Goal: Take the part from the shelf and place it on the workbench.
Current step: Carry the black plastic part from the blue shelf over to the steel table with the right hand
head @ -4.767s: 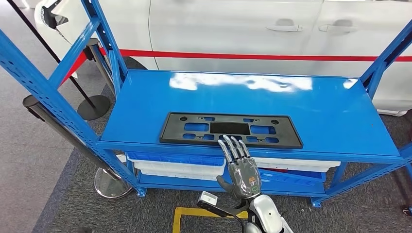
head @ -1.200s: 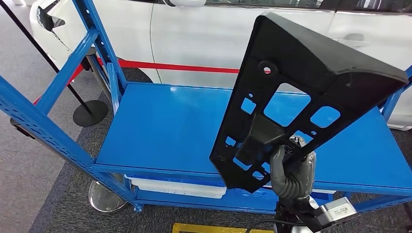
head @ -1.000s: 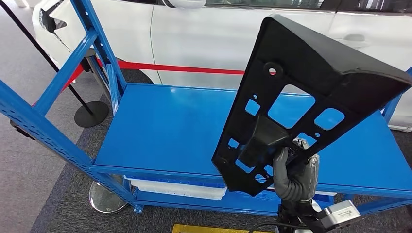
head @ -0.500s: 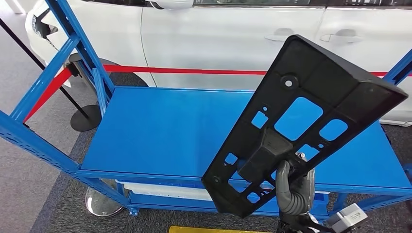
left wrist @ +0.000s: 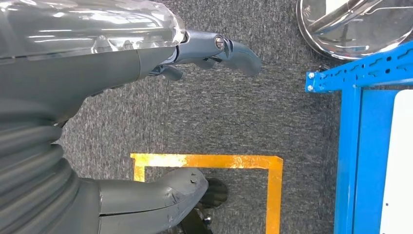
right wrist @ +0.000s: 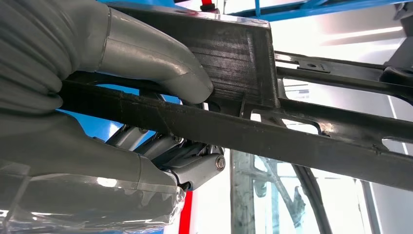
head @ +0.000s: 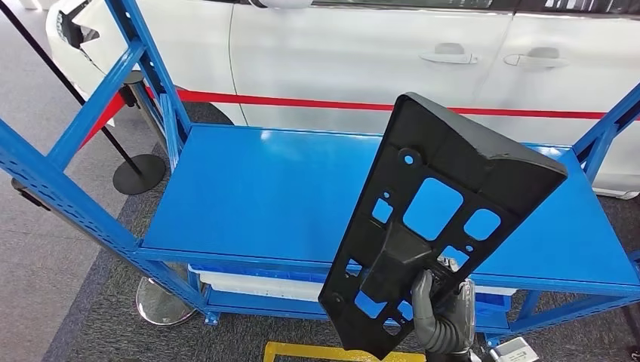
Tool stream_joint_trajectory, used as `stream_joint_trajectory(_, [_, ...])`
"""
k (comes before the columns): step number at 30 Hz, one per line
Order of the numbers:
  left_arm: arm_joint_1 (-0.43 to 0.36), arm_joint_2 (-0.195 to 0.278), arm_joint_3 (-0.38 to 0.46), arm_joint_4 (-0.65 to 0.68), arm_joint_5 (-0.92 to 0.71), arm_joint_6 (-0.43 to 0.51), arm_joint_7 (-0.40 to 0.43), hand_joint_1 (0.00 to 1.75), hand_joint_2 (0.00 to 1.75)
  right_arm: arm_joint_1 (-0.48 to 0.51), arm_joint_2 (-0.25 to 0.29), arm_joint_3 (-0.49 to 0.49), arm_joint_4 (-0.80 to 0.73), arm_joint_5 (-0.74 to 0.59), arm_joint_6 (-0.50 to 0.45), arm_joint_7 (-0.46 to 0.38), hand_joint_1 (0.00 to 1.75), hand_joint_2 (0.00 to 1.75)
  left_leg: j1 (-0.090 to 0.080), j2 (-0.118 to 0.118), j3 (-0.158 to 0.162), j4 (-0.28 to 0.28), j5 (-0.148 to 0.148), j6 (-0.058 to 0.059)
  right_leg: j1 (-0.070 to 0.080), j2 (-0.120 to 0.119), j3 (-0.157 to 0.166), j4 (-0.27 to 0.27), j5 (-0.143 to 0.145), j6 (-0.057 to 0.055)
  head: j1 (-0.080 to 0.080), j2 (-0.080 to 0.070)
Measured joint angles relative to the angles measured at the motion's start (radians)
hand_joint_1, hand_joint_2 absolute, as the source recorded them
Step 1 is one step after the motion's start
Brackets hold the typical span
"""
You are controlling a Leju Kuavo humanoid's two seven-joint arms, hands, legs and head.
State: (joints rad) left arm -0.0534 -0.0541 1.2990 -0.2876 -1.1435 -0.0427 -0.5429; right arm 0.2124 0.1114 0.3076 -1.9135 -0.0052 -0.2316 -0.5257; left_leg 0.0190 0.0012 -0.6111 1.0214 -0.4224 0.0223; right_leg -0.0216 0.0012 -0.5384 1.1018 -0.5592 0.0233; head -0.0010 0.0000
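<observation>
One part point(head: 445, 219) in the head view: a flat black plastic plate, long and rectangular, full of square cutouts and small round holes. It's up in the air, tilted on a diagonal in front of the blue shelf point(head: 272, 196), off its glossy metal deck. The right hand point(head: 441, 320) has it by the lower end, grey thumb wrapped over the front and fingers behind. One white car point(head: 362, 53) with a red barrier belt in front of it is parked behind the shelf, and one stanchion base point(head: 138, 172) sits on the floor off to the left.

Left wrist view: the left hand point(left wrist: 146, 122) hangs over rough grey carpet point(left wrist: 253, 112), thumb and fingers apart, nothing in them. One yellow tape outline point(left wrist: 234, 163) on the floor, one shiny round base point(left wrist: 355, 24), plus a corner of the blue shelf frame.

Right wrist view: the right hand's thumb point(right wrist: 160, 63) presses on the part's matte ribbed centre block, darker fingers point(right wrist: 185, 156) curled under a thin bar, so it's clamped tight.
</observation>
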Motion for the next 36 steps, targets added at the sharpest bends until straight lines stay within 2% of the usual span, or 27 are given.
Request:
stream_joint_trajectory(1, [-0.001, -0.001, 0.000, 0.000, 0.000, 0.000, -0.001, 0.00, 1.75, 0.001, 0.000, 0.003, 0.000, 0.003, -0.001, 0.000, 1.75, 1.75, 0.000, 0.000, -0.002, 0.001, 0.004, -0.005, 0.001, 0.000, 0.033, -0.052, 0.015, -0.001, -0.001, 0.000])
stream_joint_trajectory(2, [-0.003, -0.001, 0.000, 0.000, 0.001, 0.000, -0.002, 0.00, 1.75, 0.001, 0.000, 0.006, 0.000, 0.007, -0.002, 0.000, 1.75, 1.75, -0.001, -0.001, -0.002, 0.001, 0.008, -0.011, 0.004, 0.001, 0.051, -0.085, 0.021, -0.004, -0.001, 0.000])
stream_joint_trajectory(4, [-0.005, -0.002, 0.001, 0.000, 0.000, -0.001, -0.004, 0.00, 1.75, 0.002, 0.002, 0.012, 0.000, 0.013, -0.004, 0.000, 1.75, 1.75, -0.001, -0.001, -0.003, -0.001, 0.019, -0.026, 0.011, 0.003, 0.052, -0.098, 0.029, -0.014, -0.002, 0.000])
stream_joint_trajectory(6, [-0.006, -0.003, 0.001, 0.000, -0.003, 0.000, -0.005, 0.00, 1.75, 0.003, 0.003, 0.016, 0.002, 0.016, -0.007, 0.001, 1.75, 1.75, 0.001, -0.002, -0.011, 0.003, 0.017, -0.040, 0.009, 0.002, 0.041, -0.104, 0.040, -0.030, -0.002, 0.000])
stream_joint_trajectory(8, [-0.005, -0.003, 0.001, 0.000, -0.008, 0.001, -0.003, 0.00, 1.75, 0.005, 0.005, 0.021, 0.003, 0.019, -0.009, 0.001, 1.75, 1.75, 0.004, -0.002, -0.035, 0.055, -0.038, -0.047, 0.006, -0.001, 0.026, -0.109, 0.057, -0.046, -0.006, 0.000])
stream_joint_trajectory(10, [-0.005, -0.004, 0.001, 0.000, -0.012, 0.002, -0.002, 0.00, 1.75, 0.007, 0.006, 0.025, 0.006, 0.020, -0.010, 0.001, 1.75, 1.75, 0.004, -0.002, -0.074, 0.181, -0.131, -0.051, 0.011, -0.004, 0.007, -0.108, 0.071, -0.054, -0.010, 0.000])
stream_joint_trajectory(11, [-0.006, -0.004, 0.001, 0.000, -0.014, 0.003, -0.001, 0.00, 1.75, 0.008, 0.006, 0.026, 0.008, 0.020, -0.010, 0.001, 1.75, 1.75, 0.004, -0.002, -0.088, 0.242, -0.162, -0.052, 0.014, -0.005, -0.002, -0.106, 0.077, -0.056, -0.010, 0.000])
stream_joint_trajectory(12, [-0.006, -0.004, 0.001, 0.000, -0.016, 0.004, 0.002, 0.00, 1.75, 0.009, 0.006, 0.027, 0.010, 0.021, -0.011, 0.001, 1.75, 1.75, 0.004, -0.002, -0.090, 0.281, -0.176, -0.052, 0.017, -0.006, -0.012, -0.104, 0.083, -0.056, -0.010, 0.000])
stream_joint_trajectory(13, [-0.005, -0.004, 0.001, 0.000, -0.018, 0.007, 0.006, 0.00, 1.75, 0.010, 0.006, 0.028, 0.012, 0.021, -0.011, 0.001, 1.75, 1.75, 0.003, -0.002, -0.071, 0.277, -0.167, -0.050, 0.019, -0.006, -0.021, -0.101, 0.088, -0.056, -0.010, 0.000])
stream_joint_trajectory(14, [-0.005, -0.004, 0.001, 0.000, -0.021, 0.010, 0.013, 0.00, 1.75, 0.010, 0.006, 0.029, 0.013, 0.021, -0.013, 0.001, 1.75, 1.75, 0.003, -0.002, -0.034, 0.235, -0.145, -0.047, 0.021, -0.006, -0.028, -0.097, 0.091, -0.056, -0.010, 0.000])
stream_joint_trajectory(16, [-0.007, -0.004, 0.001, -0.001, -0.029, 0.019, 0.031, 0.00, 1.75, 0.010, 0.006, 0.031, 0.014, 0.023, -0.015, 0.000, 1.75, 1.75, -0.002, -0.002, 0.070, 0.084, -0.107, -0.034, 0.024, -0.006, -0.039, -0.088, 0.096, -0.052, -0.010, 0.000])
stream_joint_trajectory(17, [-0.008, -0.004, 0.001, -0.001, -0.033, 0.023, 0.042, 0.00, 1.75, 0.010, 0.006, 0.031, 0.014, 0.023, -0.016, 0.000, 1.75, 1.75, -0.005, -0.002, 0.104, 0.028, -0.097, -0.029, 0.025, -0.006, -0.041, -0.085, 0.099, -0.048, -0.009, 0.000])
stream_joint_trajectory(18, [-0.009, -0.005, 0.001, -0.001, -0.037, 0.028, 0.053, 0.00, 1.75, 0.009, 0.006, 0.032, 0.014, 0.023, -0.017, 0.000, 1.75, 1.75, -0.009, -0.002, 0.123, -0.007, -0.096, -0.024, 0.025, -0.006, -0.043, -0.083, 0.102, -0.043, -0.010, 0.000])
stream_joint_trajectory(20, [-0.007, -0.007, 0.001, -0.001, -0.039, 0.037, 0.074, 0.00, 1.75, 0.009, 0.007, 0.033, 0.014, 0.023, -0.018, 0.001, 1.75, 1.75, -0.011, -0.003, 0.119, -0.016, -0.090, -0.016, 0.025, -0.006, -0.045, -0.084, 0.110, -0.029, -0.010, 0.000])
stream_joint_trajectory(21, [-0.007, -0.010, 0.001, -0.001, -0.040, 0.041, 0.082, 0.00, 1.75, 0.009, 0.007, 0.033, 0.014, 0.021, -0.018, 0.001, 1.75, 1.75, -0.010, -0.001, 0.117, -0.021, -0.084, -0.010, 0.024, -0.005, -0.048, -0.081, 0.108, -0.023, -0.010, 0.000])
stream_joint_trajectory(22, [-0.007, -0.013, 0.001, -0.001, -0.040, 0.045, 0.088, 0.00, 1.75, 0.009, 0.007, 0.033, 0.013, 0.018, -0.018, 0.002, 1.75, 1.75, -0.007, 0.001, 0.113, -0.025, -0.076, -0.001, 0.023, -0.004, -0.055, -0.068, 0.092, -0.017, -0.009, 0.000])
stream_joint_trajectory(23, [-0.008, -0.017, 0.001, -0.001, -0.040, 0.048, 0.092, 0.00, 1.75, 0.009, 0.007, 0.033, 0.012, 0.015, -0.018, 0.002, 1.75, 1.75, -0.004, 0.002, 0.107, -0.029, -0.067, 0.006, 0.022, -0.003, -0.068, -0.037, 0.061, -0.012, -0.007, 0.000])
stream_joint_trajectory(24, [-0.008, -0.020, 0.001, -0.001, -0.041, 0.050, 0.095, 0.00, 1.75, 0.009, 0.007, 0.033, 0.012, 0.013, -0.018, 0.002, 1.75, 1.75, -0.004, 0.004, 0.099, -0.029, -0.060, 0.011, 0.019, -0.002, -0.088, 0.014, 0.019, -0.008, -0.005, 0.000])
stream_joint_trajectory(25, [-0.008, -0.023, 0.001, -0.001, -0.042, 0.052, 0.097, 0.00, 1.75, 0.010, 0.007, 0.033, 0.011, 0.011, -0.018, 0.002, 1.75, 1.75, -0.004, 0.005, 0.088, -0.028, -0.053, 0.015, 0.018, -0.002, -0.112, 0.078, -0.025, -0.004, -0.004, 0.000])
stream_joint_trajectory(26, [-0.007, -0.025, 0.001, -0.001, -0.043, 0.053, 0.099, 0.00, 1.75, 0.010, 0.007, 0.032, 0.011, 0.010, -0.018, 0.002, 1.75, 1.75, -0.005, 0.005, 0.078, -0.026, -0.047, 0.015, 0.016, -0.002, -0.132, 0.139, -0.056, -0.001, -0.003, 0.000])
stream_joint_trajectory(27, [-0.006, -0.027, 0.001, -0.001, -0.045, 0.054, 0.100, 0.00, 1.75, 0.010, 0.007, 0.032, 0.011, 0.010, -0.018, 0.002, 1.75, 1.75, -0.005, 0.006, 0.068, -0.024, -0.041, 0.014, 0.013, -0.002, -0.141, 0.178, -0.068, 0.002, -0.003, 0.000])
stream_joint_trajectory(28, [-0.006, -0.029, 0.001, -0.001, -0.046, 0.055, 0.100, 0.00, 1.75, 0.011, 0.007, 0.032, 0.011, 0.009, -0.018, 0.002, 1.75, 1.75, -0.005, 0.006, 0.059, -0.021, -0.037, 0.012, 0.011, -0.002, -0.132, 0.182, -0.059, 0.004, -0.003, 0.000])
stream_joint_trajectory(29, [-0.006, -0.031, 0.001, -0.001, -0.048, 0.055, 0.101, 0.00, 1.75, 0.011, 0.007, 0.032, 0.011, 0.009, -0.018, 0.002, 1.75, 1.75, -0.005, 0.006, 0.051, -0.017, -0.033, 0.010, 0.009, -0.002, -0.103, 0.148, -0.035, 0.005, -0.003, 0.000])
stream_joint_trajectory(30, [-0.006, -0.033, 0.001, -0.001, -0.049, 0.055, 0.101, 0.00, 1.75, 0.011, 0.007, 0.031, 0.011, 0.009, -0.018, 0.002, 1.75, 1.75, -0.005, 0.006, 0.044, -0.012, -0.030, 0.008, 0.007, -0.002, -0.056, 0.080, -0.005, 0.005, -0.003, 0.000])
stream_joint_trajectory(32, [-0.007, -0.036, 0.001, -0.001, -0.050, 0.056, 0.104, 0.00, 1.75, 0.011, 0.007, 0.031, 0.009, 0.013, -0.018, 0.001, 1.75, 1.75, -0.007, 0.005, 0.033, -0.003, -0.026, 0.000, 0.009, -0.002, 0.024, -0.049, 0.028, -0.002, -0.003, 0.000])
stream_joint_trajectory(33, [-0.007, -0.037, 0.001, -0.001, -0.050, 0.056, 0.106, 0.00, 1.75, 0.011, 0.007, 0.031, 0.008, 0.017, -0.019, 0.000, 1.75, 1.75, -0.008, 0.005, 0.030, 0.000, -0.023, -0.005, 0.011, -0.001, 0.043, -0.085, 0.033, -0.007, -0.003, 0.000])
stream_joint_trajectory(36, [-0.006, -0.041, 0.001, -0.001, -0.047, 0.055, 0.114, 0.00, 1.75, 0.018, 0.007, 0.031, 0.005, 0.031, -0.026, -0.003, 1.75, 1.75, -0.008, 0.004, 0.022, 0.002, -0.013, -0.025, 0.013, -0.002, 0.034, -0.097, 0.042, -0.027, -0.002, 0.000])
